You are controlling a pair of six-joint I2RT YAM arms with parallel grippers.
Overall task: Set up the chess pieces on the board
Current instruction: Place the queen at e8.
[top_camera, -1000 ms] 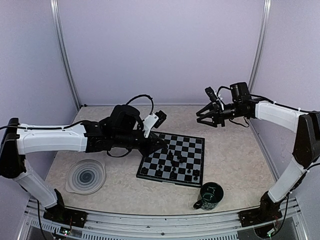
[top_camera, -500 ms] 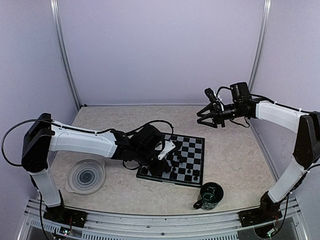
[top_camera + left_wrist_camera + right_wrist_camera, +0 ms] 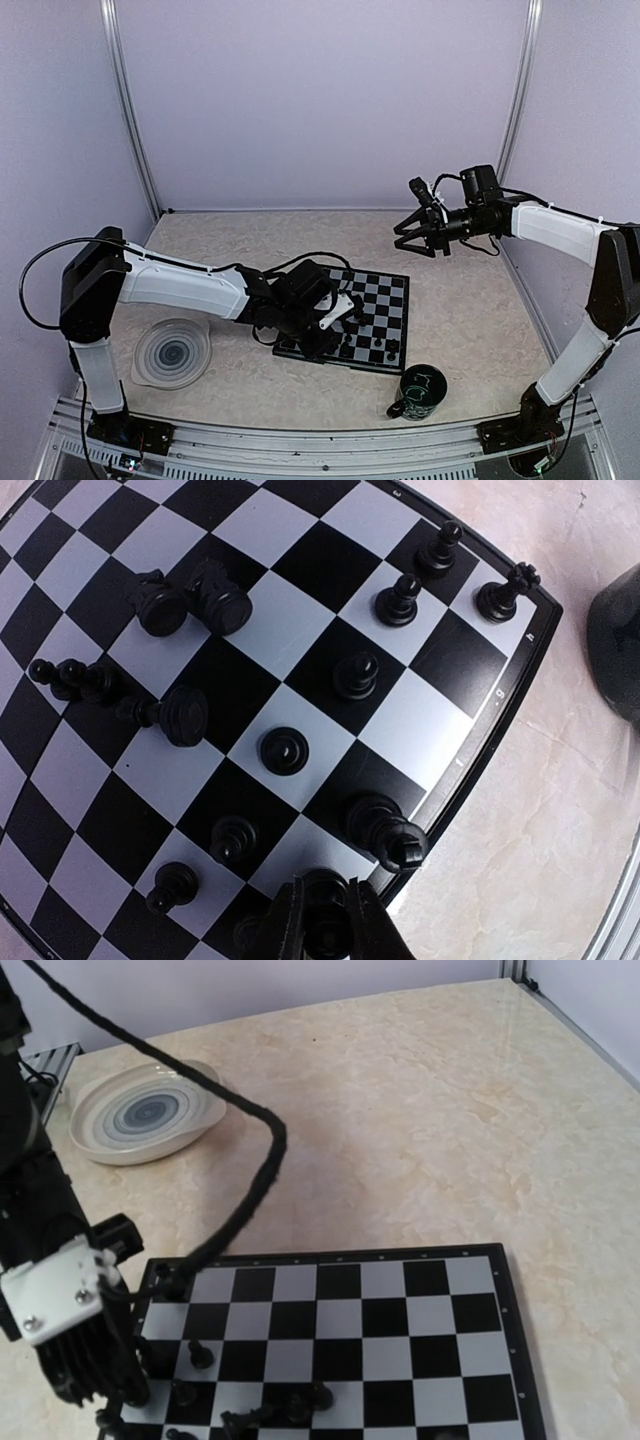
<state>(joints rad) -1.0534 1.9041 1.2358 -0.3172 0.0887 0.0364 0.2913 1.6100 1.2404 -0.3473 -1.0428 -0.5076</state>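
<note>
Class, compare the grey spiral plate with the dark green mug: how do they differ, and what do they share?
The plate is pale grey with spiral rings; the mug is dark green. The plate is low and shallow; the mug is taller, with a handle. The plate lies left of the board; the mug stands by its near right corner. Both rest on the table, off the board.

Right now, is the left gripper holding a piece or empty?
Empty. Left wrist view: the fingers of the left gripper are opening around a black chess piece at the edge of the board.
</note>
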